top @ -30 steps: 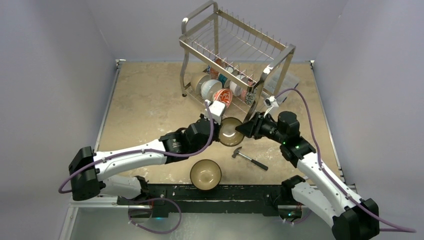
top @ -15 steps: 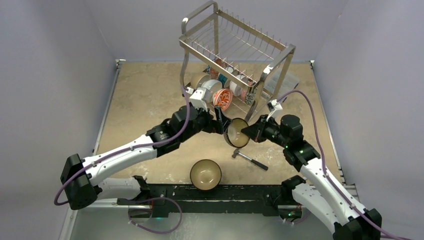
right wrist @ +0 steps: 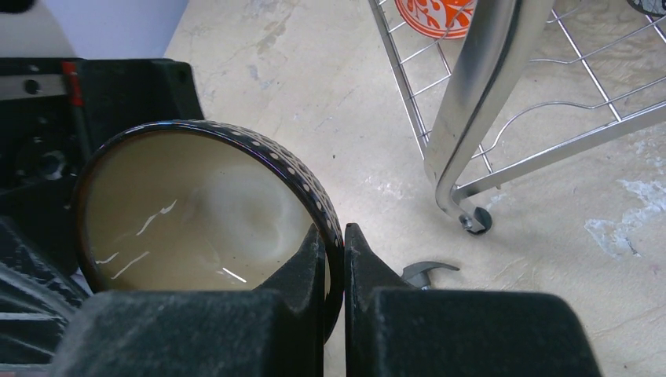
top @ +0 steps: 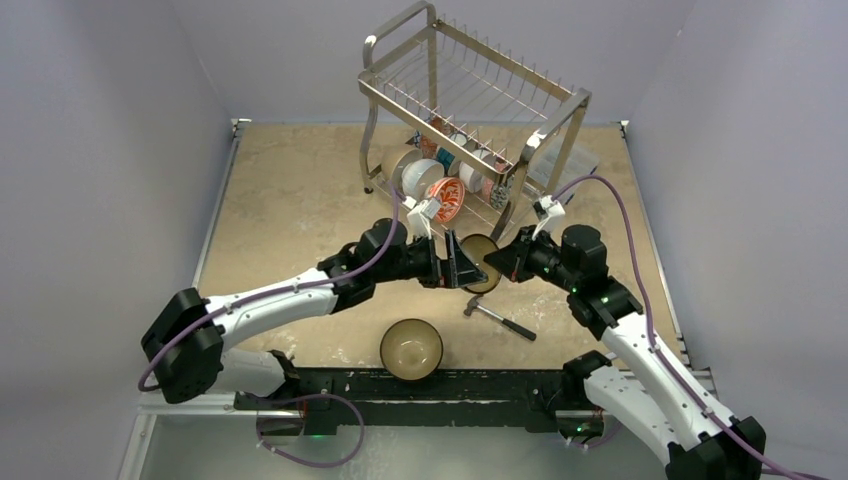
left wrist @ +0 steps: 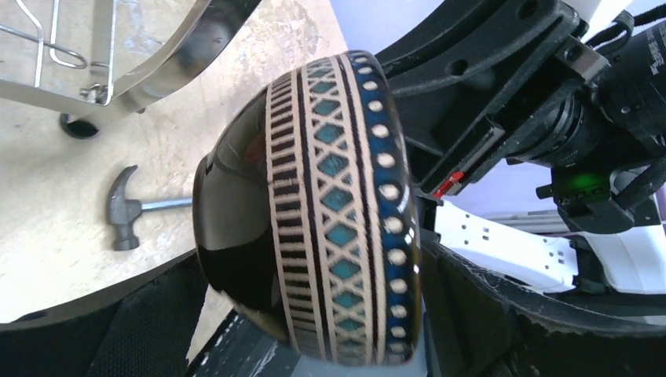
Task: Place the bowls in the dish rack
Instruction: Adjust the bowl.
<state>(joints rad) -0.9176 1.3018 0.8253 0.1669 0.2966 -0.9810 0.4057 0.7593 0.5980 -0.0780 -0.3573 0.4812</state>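
Note:
A dark bowl (top: 482, 262) with a cream inside and a patterned blue and cream band hangs on its side in the air between the two arms, in front of the dish rack (top: 470, 90). My right gripper (right wrist: 335, 236) is shut on its rim, one finger inside the bowl (right wrist: 196, 220) and one outside. My left gripper (top: 462, 268) stands open, its fingers wide on either side of the bowl (left wrist: 314, 204) without pressing it. A larger copper-brown bowl (top: 411, 348) sits on the table near the front edge. Several bowls (top: 425, 175) stand in the rack's lower tier, one red-and-white (top: 445, 197).
A small hammer (top: 500, 315) lies on the table under the right arm, its head also showing in the left wrist view (left wrist: 129, 216). The rack's chrome leg (right wrist: 479, 94) stands close to the right gripper. A clear plastic box (top: 575, 160) sits behind the rack at the right.
The left gripper has let go of the dark bowl and opened wide. The right gripper has closed on the rim, and the bowl has turned onto its side.

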